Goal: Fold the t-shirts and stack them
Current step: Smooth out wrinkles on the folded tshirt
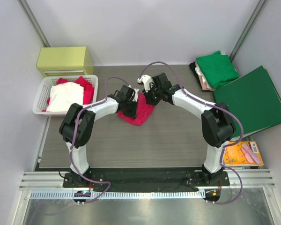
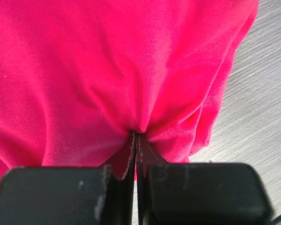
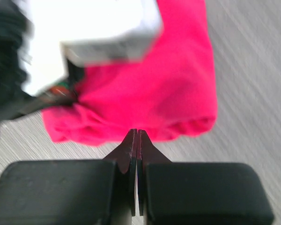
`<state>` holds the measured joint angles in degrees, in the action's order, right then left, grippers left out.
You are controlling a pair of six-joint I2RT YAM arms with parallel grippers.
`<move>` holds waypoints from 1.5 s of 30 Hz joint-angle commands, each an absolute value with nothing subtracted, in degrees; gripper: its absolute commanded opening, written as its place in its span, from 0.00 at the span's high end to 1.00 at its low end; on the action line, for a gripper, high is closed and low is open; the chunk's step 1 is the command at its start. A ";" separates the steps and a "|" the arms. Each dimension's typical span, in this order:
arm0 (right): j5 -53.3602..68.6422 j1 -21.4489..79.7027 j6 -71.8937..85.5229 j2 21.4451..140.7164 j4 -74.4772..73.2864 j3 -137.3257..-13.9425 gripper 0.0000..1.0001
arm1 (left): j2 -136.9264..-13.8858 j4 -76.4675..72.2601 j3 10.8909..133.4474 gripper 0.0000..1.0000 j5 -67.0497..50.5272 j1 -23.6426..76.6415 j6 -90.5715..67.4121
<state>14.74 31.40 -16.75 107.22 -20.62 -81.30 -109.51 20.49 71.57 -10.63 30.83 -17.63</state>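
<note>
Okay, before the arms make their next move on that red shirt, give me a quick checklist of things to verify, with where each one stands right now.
1. Left gripper shut on the red shirt: ok, cloth bunches into its tips.
2. Right gripper holding the shirt: cannot tell. It is shut at the shirt's edge, but no cloth shows gathered and the view is blurred.
3. Shirt laid flat for folding: not ok, it sits crumpled mid-table.
4. Stack ready to receive it: ok, the folded green shirt lies on top at the far right.
5. Dark-green folder apart from both arms: cannot tell, the right arm's elbow overlaps its left edge from above.
</note>
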 commanded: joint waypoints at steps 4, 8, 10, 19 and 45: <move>17.93 34.36 -14.77 112.84 -17.31 -86.65 0.99 | -111.36 20.21 72.33 1.00 -10.90 30.94 -17.49; 19.24 34.63 -12.83 116.36 -17.23 -86.75 0.99 | -110.74 20.30 71.63 1.00 -10.72 30.85 -17.23; 19.69 34.63 -12.74 116.89 -17.23 -84.92 0.99 | -110.48 20.04 71.46 1.00 -10.55 30.85 -17.31; 17.93 34.54 -15.03 105.67 -16.70 -69.62 0.99 | -111.09 20.04 72.07 1.00 -11.33 30.85 -17.93; 17.84 28.57 -16.70 88.15 -14.42 -59.77 0.99 | -97.93 18.11 71.28 1.00 -2.82 30.85 -12.31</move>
<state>17.69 29.47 -15.90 88.20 -16.16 -60.62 -106.37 20.58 71.33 -7.53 31.03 -15.66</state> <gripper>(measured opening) 0.020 0.002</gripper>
